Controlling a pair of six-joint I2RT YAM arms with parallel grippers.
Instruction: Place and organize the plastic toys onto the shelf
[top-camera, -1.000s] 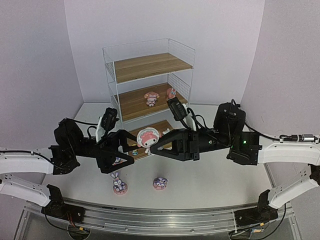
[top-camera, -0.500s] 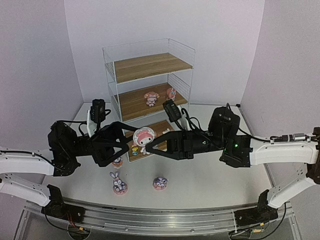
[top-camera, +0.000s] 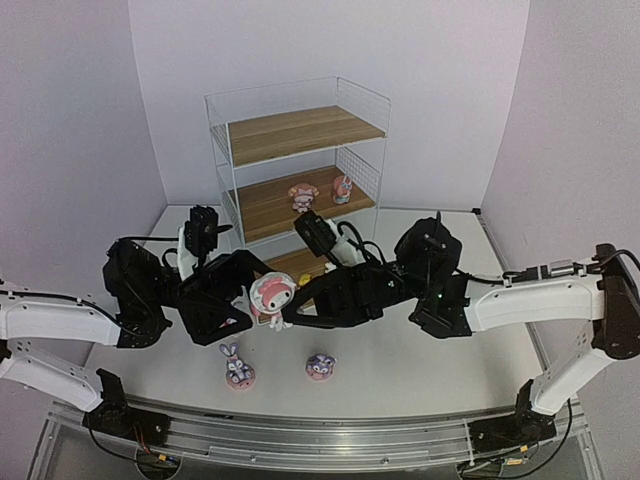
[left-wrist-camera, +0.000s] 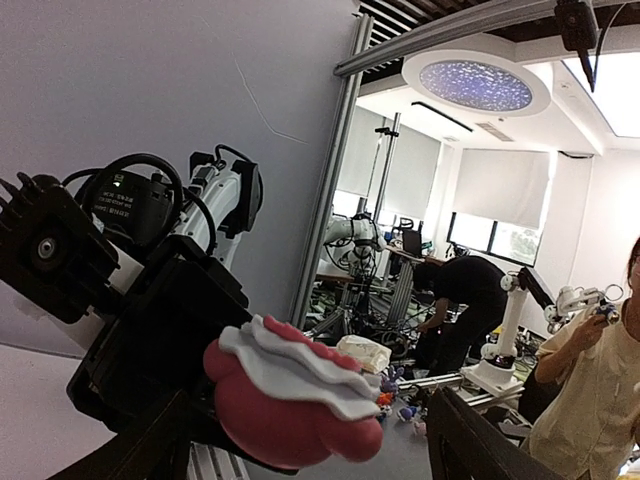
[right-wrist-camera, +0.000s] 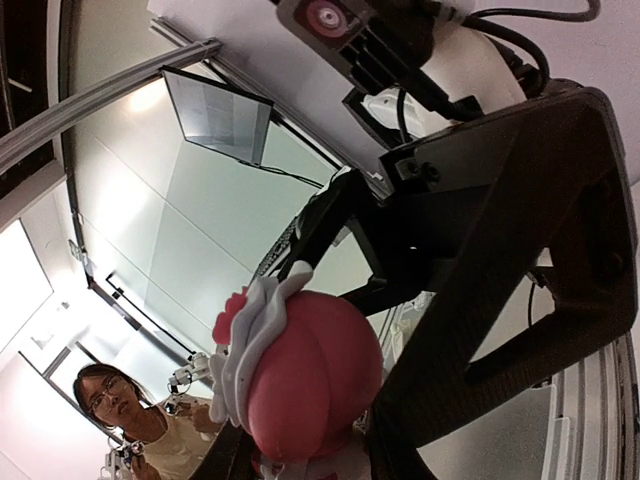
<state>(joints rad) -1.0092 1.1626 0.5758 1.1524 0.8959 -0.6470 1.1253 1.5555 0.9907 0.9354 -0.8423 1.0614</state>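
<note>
One pink-and-white figure (top-camera: 270, 294) hangs in the air between my two arms, in front of the shelf (top-camera: 300, 130) and above the desk (top-camera: 430, 365), not yet on any board. My right tool (top-camera: 287, 308) is clamped on it, low down as far as I can see. My left tool (top-camera: 247, 300) stands with its jaws apart on either side of it, with one finger (left-wrist-camera: 150, 445) near it and the other clear. My worry is the handover. If the right lets go before the left has a firm hold, or the left nips only the frill on the head, the figure could twist or drop. A bunny (top-camera: 238, 367) and a round purple toy (top-camera: 320, 366) stand on the desk just below and could get knocked over. Both arms crowd the shelf front and hide the bottom board, so I cannot tell what room is there. A pink figure (top-camera: 303, 195) and a smaller one (top-camera: 343, 186) already sit on the middle board, and the wire sides could catch a wide tool going in.
</note>
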